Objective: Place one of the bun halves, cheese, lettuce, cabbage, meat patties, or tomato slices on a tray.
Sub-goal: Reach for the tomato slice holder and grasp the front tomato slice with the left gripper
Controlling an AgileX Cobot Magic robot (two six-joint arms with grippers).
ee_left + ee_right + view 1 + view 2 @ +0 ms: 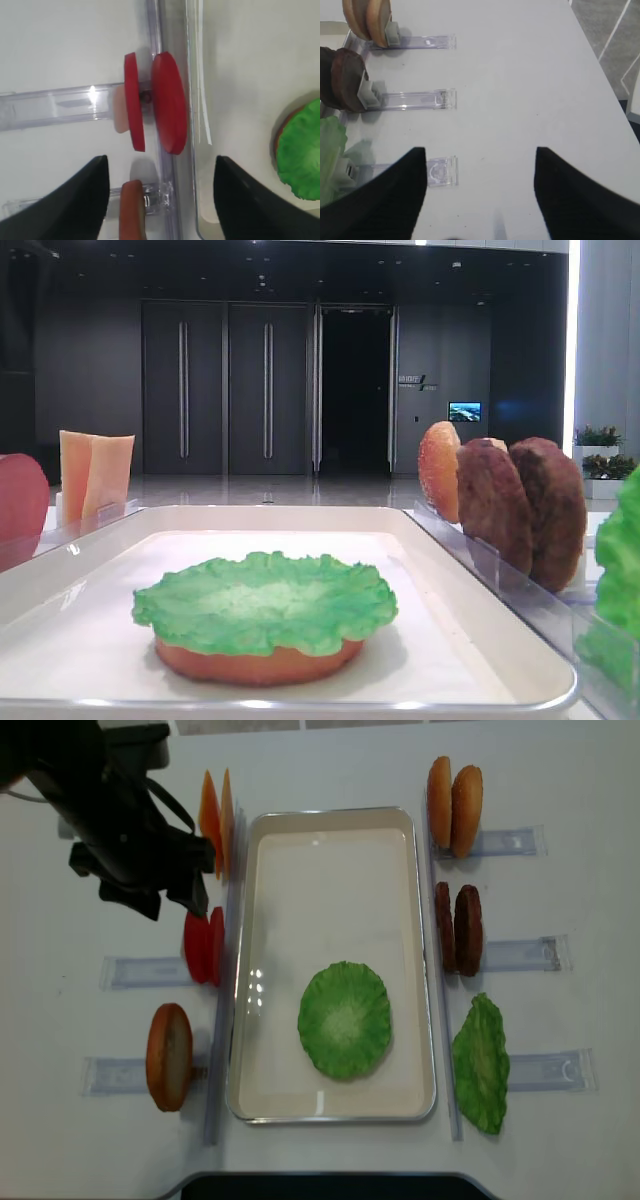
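A white tray point(330, 815) holds green lettuce point(345, 1020) lying on a bun half point(255, 665). Left of the tray, two red tomato slices point(169, 102) stand on edge in a clear rack. A bun half point(131, 210) stands in the rack just below them. My left gripper point(160, 197) is open above this spot, with the bun half's edge showing between its dark fingers point(75, 200) and the tomato slices just beyond the tips. My right gripper point(480, 192) is open over bare table, holding nothing. Cheese point(215, 820) stands just right of the left arm point(120, 830).
Right of the tray, racks hold two bun halves point(455, 792), two meat patties point(458, 930) and a lettuce leaf point(481, 1063). The clear rack ends point(440, 172) lie on the white table point(520, 75) near the right gripper. The table edge point(600, 60) runs at the far right.
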